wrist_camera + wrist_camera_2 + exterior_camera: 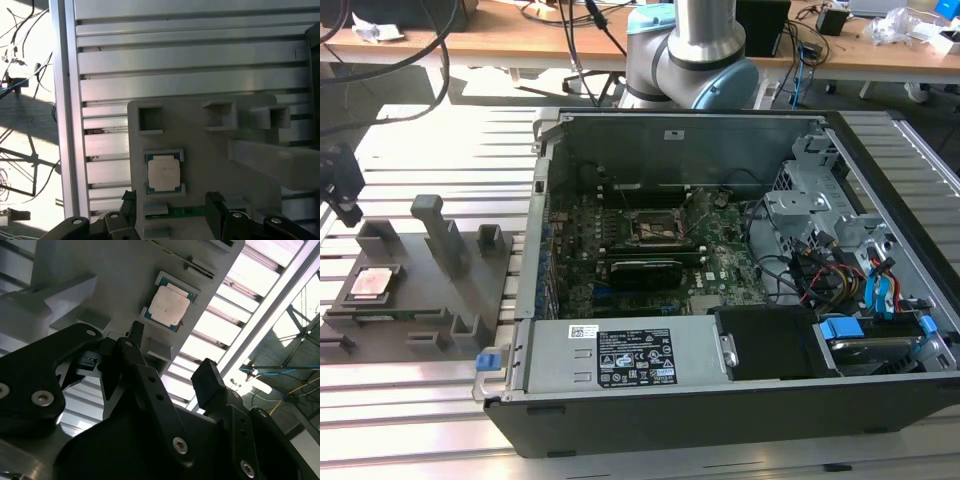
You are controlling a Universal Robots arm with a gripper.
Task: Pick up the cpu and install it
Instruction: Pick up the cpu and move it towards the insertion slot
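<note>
- the gripper point(345, 205) hangs above one end of a grey fixture point(430, 290), at the exterior view's left
- its two black fingers point(210, 385) are spread wide apart, with nothing between them
- the fingers touch neither the fixture nor the chip
- the cpu point(163, 173) lies flat, pale top up, in a square recess of the fixture
- in the first wrist view the cpu shows just beyond the gap between the fingertips
- an open computer case point(720, 400) lies beside the fixture on a slotted metal table point(420, 420)
- the cpu is outside the case, well apart from the socket point(655, 228) on the board inside
</note>
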